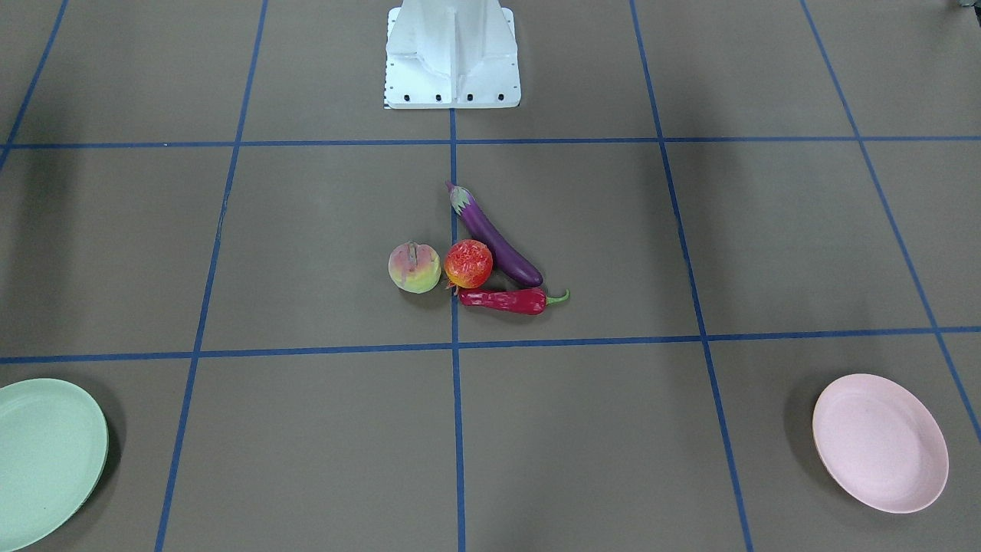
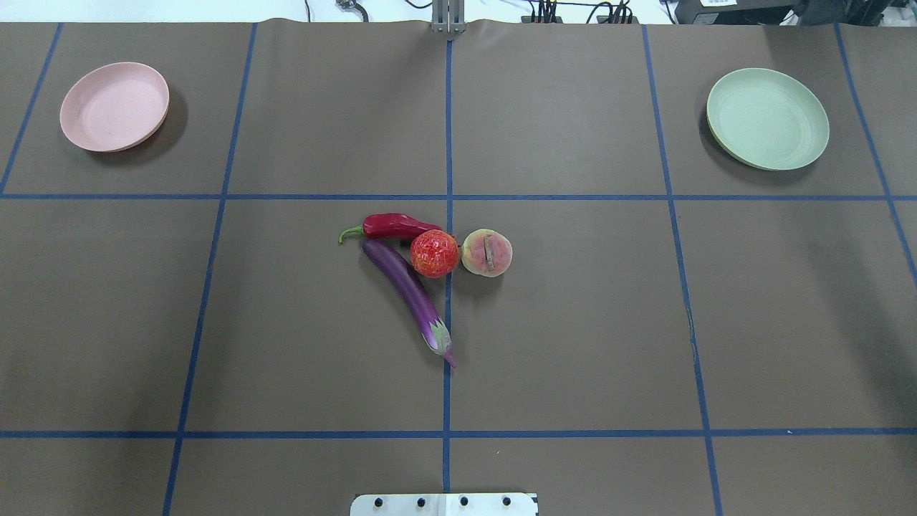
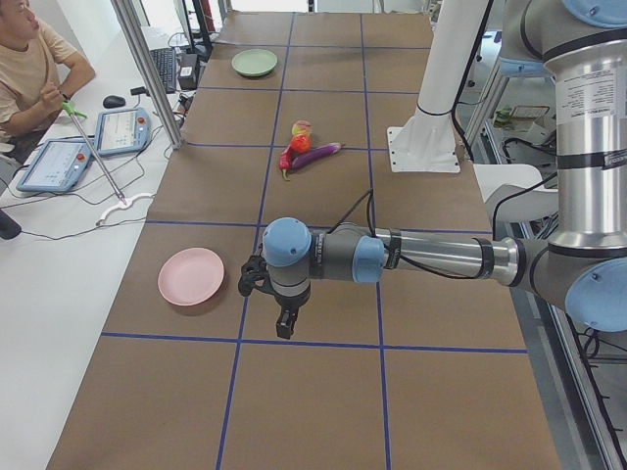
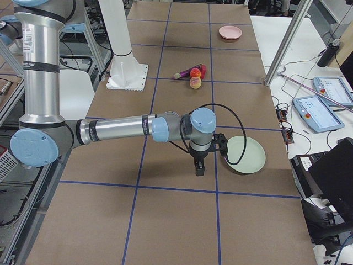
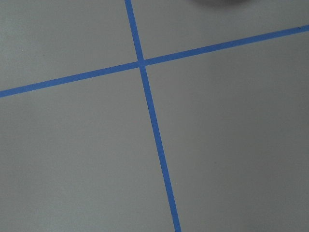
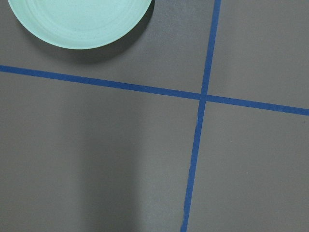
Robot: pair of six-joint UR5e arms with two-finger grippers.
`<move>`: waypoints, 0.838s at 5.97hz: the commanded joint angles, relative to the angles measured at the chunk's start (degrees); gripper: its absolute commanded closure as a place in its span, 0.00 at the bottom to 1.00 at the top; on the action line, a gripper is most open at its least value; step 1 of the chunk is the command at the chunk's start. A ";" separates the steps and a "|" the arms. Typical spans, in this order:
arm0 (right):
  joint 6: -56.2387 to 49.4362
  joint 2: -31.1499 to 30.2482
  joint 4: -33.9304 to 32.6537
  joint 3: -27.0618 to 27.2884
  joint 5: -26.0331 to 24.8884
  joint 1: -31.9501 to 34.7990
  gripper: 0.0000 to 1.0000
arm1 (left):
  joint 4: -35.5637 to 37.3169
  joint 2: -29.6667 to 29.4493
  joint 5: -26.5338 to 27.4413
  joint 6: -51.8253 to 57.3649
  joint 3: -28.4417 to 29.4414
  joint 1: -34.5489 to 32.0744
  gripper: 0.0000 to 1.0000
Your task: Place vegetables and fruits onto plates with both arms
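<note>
Nothing is loaded yet. All four items lie grouped at mid-table. The eggplant (image 1: 494,238) lies diagonally. The chili pepper (image 1: 506,300) lies across its blunt end. The bumpy fruit (image 1: 468,264) is wedged between them, apparently touching both. The peach (image 1: 414,267) sits just beside the bumpy fruit, and whether they touch is not certain.

The pink plate (image 1: 880,443) is on the robot's left and the mint plate (image 1: 46,460) on its right. Both sit well apart from the produce, on the side of the table far from the base block (image 1: 452,54).

This layout looks intended to give each arm its own plate and a shared pick zone between them.

The left gripper (image 3: 283,331) hangs pointing down above the table near the pink plate. The right gripper (image 4: 199,171) hangs likewise near the mint plate (the rim of that plate shows in the right wrist view). Both grippers appear only in the side views, so I cannot tell whether their fingers are spread or closed. Neither carries anything visible.

As for writing, a printed label (image 3: 588,88) wraps the left arm's upright segment, but its text is too small to read. No other brand or lettering is legible.
</note>
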 commanded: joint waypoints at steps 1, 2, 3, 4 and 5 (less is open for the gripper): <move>0.00 0.00 0.00 0.17 0.09 0.00 0.00 | 0.26 0.22 -0.12 -0.06 -3.09 0.00 0.00; -0.09 0.00 0.09 0.44 0.17 0.00 0.00 | 0.18 0.66 -0.38 0.03 -4.08 0.00 0.00; -0.09 0.61 0.61 0.44 0.09 -0.26 0.00 | 0.26 1.10 -0.38 0.03 -6.09 0.17 0.00; 0.17 0.79 3.23 0.35 0.26 -1.92 0.00 | 0.09 0.58 -0.38 -0.23 -5.67 0.52 0.00; 7.05 2.36 4.91 0.53 0.44 -4.46 0.00 | 0.09 -0.04 -0.47 -0.58 -5.58 1.05 0.00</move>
